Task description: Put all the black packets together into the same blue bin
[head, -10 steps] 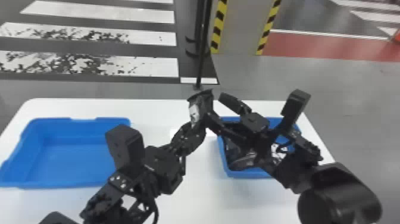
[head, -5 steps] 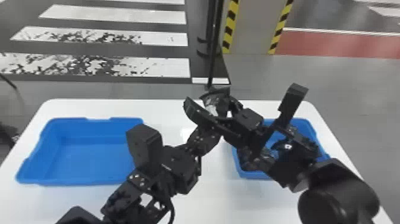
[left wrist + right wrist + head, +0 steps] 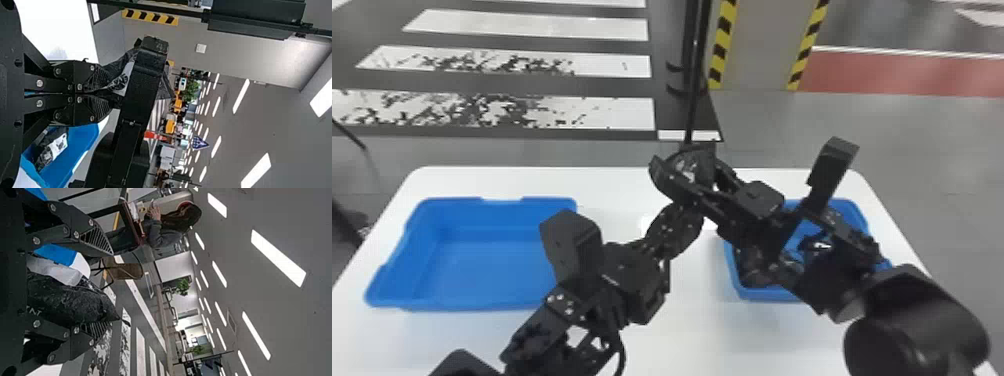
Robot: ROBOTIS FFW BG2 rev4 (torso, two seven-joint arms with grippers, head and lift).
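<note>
Left wrist view: the left gripper (image 3: 105, 93) pinches a black packet (image 3: 117, 68), left of centre; in the right wrist view, the right gripper's (image 3: 109, 291) fingers stand apart around it. Packets (image 3: 819, 244) lie in the blue bin (image 3: 767, 295), right in the head view; this one likely remains to be binned.

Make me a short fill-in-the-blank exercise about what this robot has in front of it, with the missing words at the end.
The left bin and the right bin are both coloured ____. At least one other packet lies in the bin on the robot's ____ side. The robot's ____ pincer is shut on a black packet. The right pincer is not shut but ____.

Missing words: blue; right; left; open.
</note>
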